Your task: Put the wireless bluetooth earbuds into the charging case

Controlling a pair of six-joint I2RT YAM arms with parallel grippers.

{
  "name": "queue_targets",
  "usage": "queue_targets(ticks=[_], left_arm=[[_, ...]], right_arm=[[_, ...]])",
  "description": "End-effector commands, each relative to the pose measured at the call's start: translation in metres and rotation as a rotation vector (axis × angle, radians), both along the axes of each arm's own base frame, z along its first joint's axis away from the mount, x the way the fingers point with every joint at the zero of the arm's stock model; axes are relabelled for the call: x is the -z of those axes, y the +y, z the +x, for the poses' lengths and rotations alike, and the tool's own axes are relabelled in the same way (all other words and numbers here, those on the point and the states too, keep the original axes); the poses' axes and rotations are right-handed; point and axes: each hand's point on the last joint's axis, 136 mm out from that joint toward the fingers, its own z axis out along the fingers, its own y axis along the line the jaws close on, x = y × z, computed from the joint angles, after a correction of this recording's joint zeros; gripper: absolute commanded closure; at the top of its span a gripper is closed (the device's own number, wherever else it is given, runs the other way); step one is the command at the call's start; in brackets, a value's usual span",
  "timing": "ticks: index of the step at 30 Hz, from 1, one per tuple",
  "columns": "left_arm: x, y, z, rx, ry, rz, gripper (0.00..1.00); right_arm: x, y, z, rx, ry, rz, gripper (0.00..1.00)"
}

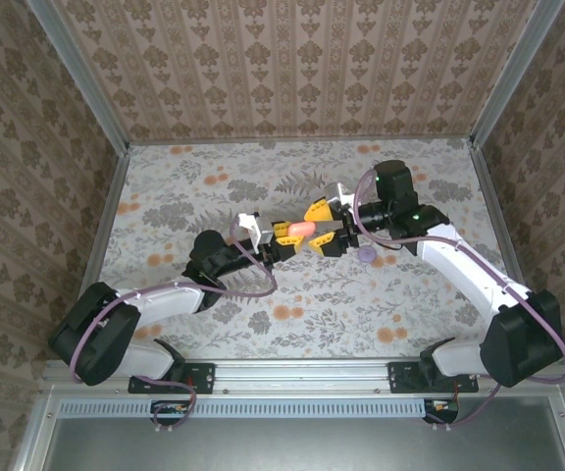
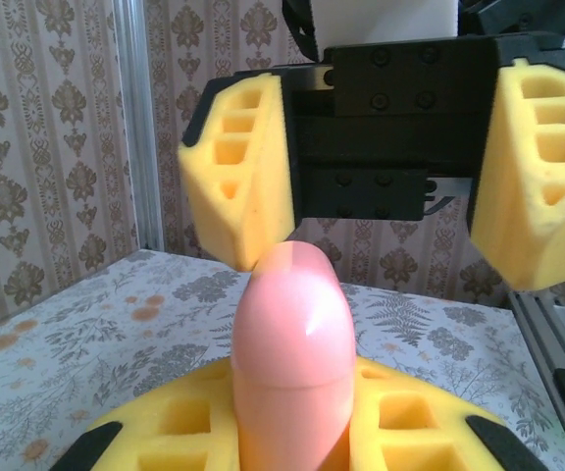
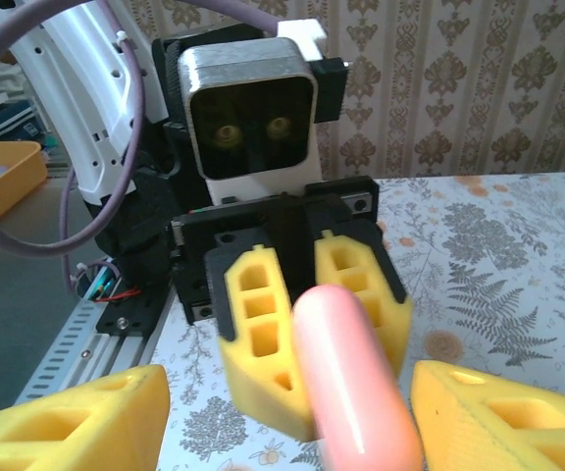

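Here, the task stands at an early stage, as far as can be judged. The small coral-pink, smooth plastic charging case [image 1: 302, 229] is held in the air above the floral-printed counter [image 1: 184, 186], about midway between the two arms. Its rounded shell looks shut, with no gap visible along it in either wrist view. Whether the tiny coral-pink earbuds are already inside cannot be told, so the insertion cannot be counted as done. By my reading, opening the case and seating both pieces remain.

The left end effector [image 1: 284, 235], black-bodied with yellow fingers, is clenched on one end of the case. In the left wrist view the case [image 2: 292, 343] rises from between the pads like a rounded pillar. The left arm reaches in from its base at the near left, its wrist turned toward the right arm.

The right end effector [image 1: 322, 228] faces it head-on. Its yellow fingers [image 3: 503, 417] are spread wide, one on each side of the free end of the case and apart from it, so it grasps nothing. The right arm bends in from the near right, its wrist pointing left. A small purple round disc [image 1: 366, 255] lies on the counter near the right wrist, untouched.
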Motion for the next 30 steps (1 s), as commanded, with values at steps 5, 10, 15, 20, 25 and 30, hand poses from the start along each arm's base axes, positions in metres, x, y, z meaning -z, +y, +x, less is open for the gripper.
queue_targets(ticks=[5, 10, 15, 20, 25, 30], left_arm=[[-0.015, 0.005, 0.001, -0.026, -0.051, -0.032, 0.86], [-0.021, 0.005, -0.003, -0.009, -0.056, -0.042, 0.85], [-0.024, 0.007, -0.008, 0.008, -0.062, -0.046, 0.85], [-0.027, 0.006, -0.018, 0.056, -0.080, -0.051, 0.86], [-0.029, 0.006, -0.023, 0.079, -0.089, -0.052, 0.85], [-0.030, 0.005, -0.025, 0.088, -0.094, -0.052, 0.85]], right_arm=[[-0.009, -0.007, -0.021, -0.045, 0.004, 0.017, 0.34], [-0.016, -0.024, -0.012, 0.044, -0.052, 0.013, 0.34], [-0.024, -0.037, -0.005, 0.103, -0.117, 0.015, 0.34], [-0.021, -0.037, -0.010, 0.068, -0.199, 0.028, 0.42], [-0.019, -0.032, -0.013, 0.030, -0.198, 0.032, 0.45], [-0.019, -0.026, -0.015, -0.002, -0.194, 0.040, 0.46]])
